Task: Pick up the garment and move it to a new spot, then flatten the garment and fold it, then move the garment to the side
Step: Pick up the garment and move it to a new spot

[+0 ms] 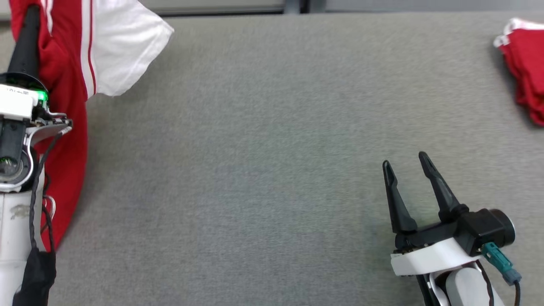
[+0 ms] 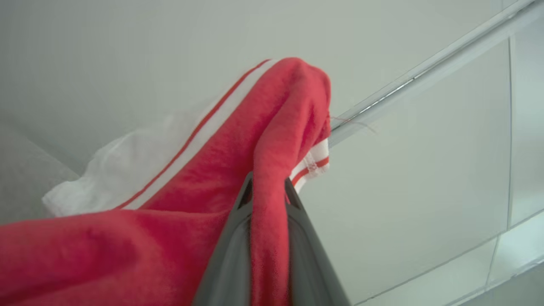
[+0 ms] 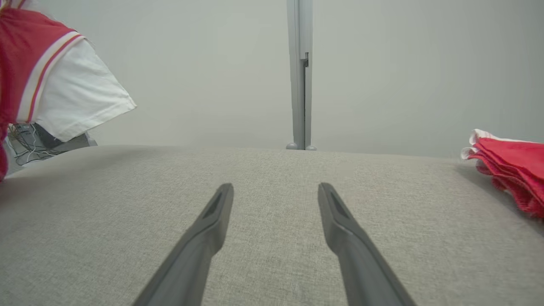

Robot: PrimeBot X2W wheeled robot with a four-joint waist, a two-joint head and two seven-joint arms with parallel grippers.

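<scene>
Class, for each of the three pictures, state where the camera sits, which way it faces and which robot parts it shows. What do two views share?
Head: above, facing down at the table; both arms show, with left claw and right claw.
Left wrist: on the left arm, looking along its claw, shut on the garment.
Right wrist: low over the table, facing forward along its open claw.
Shared: head and right wrist both show the red pile.

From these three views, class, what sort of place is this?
Probably a robot test bay for folding clothes: a grey cloth-covered table, plain pale walls with a metal post, and a pile of red garments set aside.
</scene>
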